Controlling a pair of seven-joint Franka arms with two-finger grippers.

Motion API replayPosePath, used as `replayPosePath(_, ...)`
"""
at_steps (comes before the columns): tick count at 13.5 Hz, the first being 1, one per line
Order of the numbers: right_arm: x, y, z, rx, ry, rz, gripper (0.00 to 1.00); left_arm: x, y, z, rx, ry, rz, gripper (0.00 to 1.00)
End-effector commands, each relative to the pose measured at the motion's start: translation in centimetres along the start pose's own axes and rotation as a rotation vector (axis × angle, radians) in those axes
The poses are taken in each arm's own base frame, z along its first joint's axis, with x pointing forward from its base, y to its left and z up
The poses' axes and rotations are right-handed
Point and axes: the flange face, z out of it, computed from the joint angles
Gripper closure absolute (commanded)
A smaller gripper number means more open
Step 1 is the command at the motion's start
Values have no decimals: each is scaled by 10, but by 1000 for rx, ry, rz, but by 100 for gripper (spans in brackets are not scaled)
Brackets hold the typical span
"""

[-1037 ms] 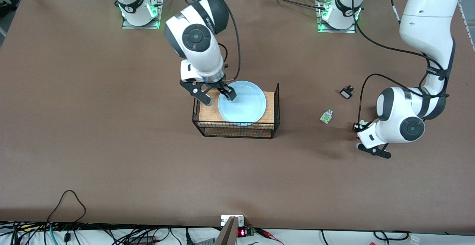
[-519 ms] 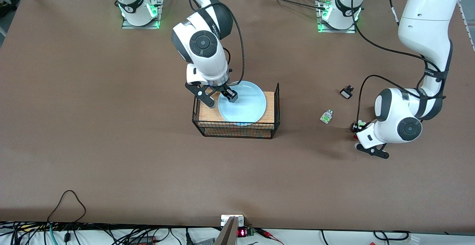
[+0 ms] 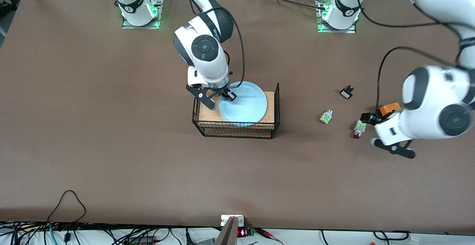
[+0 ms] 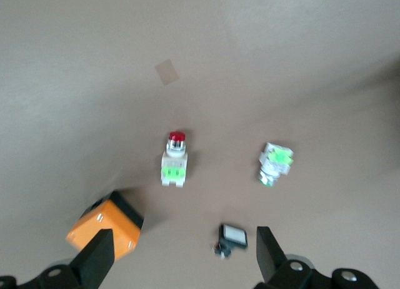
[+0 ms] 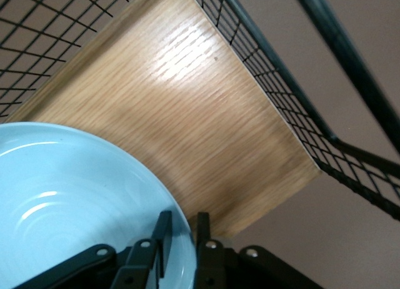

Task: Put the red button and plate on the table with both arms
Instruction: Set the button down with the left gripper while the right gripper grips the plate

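The pale blue plate (image 3: 245, 105) lies on the wooden top of a black wire rack (image 3: 277, 105) mid-table. My right gripper (image 3: 222, 100) is closing on the plate's rim at the right arm's end, one finger inside the rim and one outside; in the right wrist view the plate (image 5: 69, 189) fills the corner by my right gripper (image 5: 183, 239). The red button (image 3: 358, 129) lies on the brown table (image 3: 111, 126). My left gripper (image 3: 381, 133) is open and empty in the air beside it. In the left wrist view the red button (image 4: 174, 161) lies past my left gripper (image 4: 181, 242).
A green-patched piece without a red tip (image 3: 326, 117) and a small black-and-white piece (image 3: 346, 92) lie between the rack and the left arm. An orange block (image 3: 389, 108) sits by the left gripper. All show in the left wrist view: (image 4: 275, 164), (image 4: 232, 238), (image 4: 105, 229).
My left gripper has risen and swung toward the left arm's end of the table, leaving the red button lying on the table. My right gripper has settled lower onto the plate's rim.
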Motion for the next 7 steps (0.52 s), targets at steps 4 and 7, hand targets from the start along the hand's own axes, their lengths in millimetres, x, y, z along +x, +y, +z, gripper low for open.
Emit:
replayPosePath(4,-5,-2,-12,14,3,-34,100,-60,24,-142,-10,134,-21,0)
replayPosePath(7,-8,8,-68,34,-23,-26,100,-110,36,-125,8,137,-207,0)
